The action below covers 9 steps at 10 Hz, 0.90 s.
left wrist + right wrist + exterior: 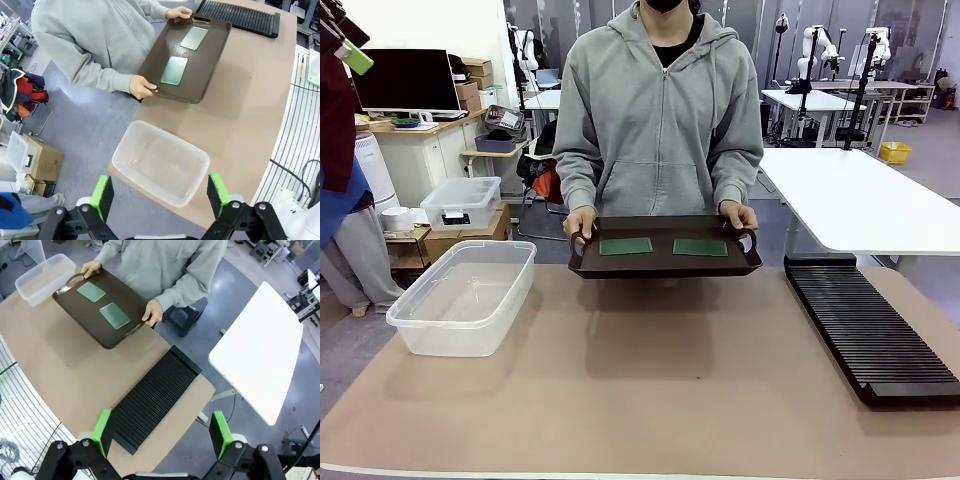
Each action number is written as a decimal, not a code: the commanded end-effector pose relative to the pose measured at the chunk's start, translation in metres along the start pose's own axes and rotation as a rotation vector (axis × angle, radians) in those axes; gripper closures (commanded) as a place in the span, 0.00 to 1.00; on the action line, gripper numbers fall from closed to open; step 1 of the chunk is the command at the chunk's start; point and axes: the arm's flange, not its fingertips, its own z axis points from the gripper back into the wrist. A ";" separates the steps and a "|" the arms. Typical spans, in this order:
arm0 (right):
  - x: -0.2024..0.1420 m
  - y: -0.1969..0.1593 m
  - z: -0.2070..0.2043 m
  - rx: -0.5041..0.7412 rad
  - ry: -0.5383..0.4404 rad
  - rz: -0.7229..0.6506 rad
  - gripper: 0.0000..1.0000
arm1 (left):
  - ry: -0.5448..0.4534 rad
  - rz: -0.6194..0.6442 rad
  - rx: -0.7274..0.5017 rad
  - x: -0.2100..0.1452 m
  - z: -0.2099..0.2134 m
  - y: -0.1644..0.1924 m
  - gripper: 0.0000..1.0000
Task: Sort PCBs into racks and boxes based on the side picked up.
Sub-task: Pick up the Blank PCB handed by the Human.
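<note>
Two green PCBs, one (625, 245) on the left and one (700, 246) on the right, lie flat side by side on a dark brown tray (665, 266). A person's hands hold the tray by its handles just above the table's far edge. The PCBs (174, 70) (114, 315) and tray also show from both wrists. The black slotted rack (868, 322) lies on the right of the table. The clear tub (465, 296) stands empty on the left. My left gripper (159, 195) hangs open high above the tub (161, 162). My right gripper (161, 435) hangs open high above the rack (152, 399).
The table is covered by a tan mat (650, 380). A white table (865, 195) stands behind the rack on the right. A smaller lidded clear container (461, 203) sits on cardboard boxes off the table to the far left.
</note>
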 end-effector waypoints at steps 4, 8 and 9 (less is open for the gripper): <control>-0.014 -0.082 0.015 0.414 -0.126 -0.159 0.00 | 0.000 0.006 -0.004 -0.002 -0.002 0.000 0.00; -0.020 -0.106 0.036 0.308 -0.106 -0.118 0.00 | -0.031 -0.001 -0.024 -0.009 0.003 0.004 0.00; -0.022 -0.105 0.041 0.284 -0.106 -0.099 0.00 | -0.029 0.006 -0.015 -0.013 0.007 0.004 0.00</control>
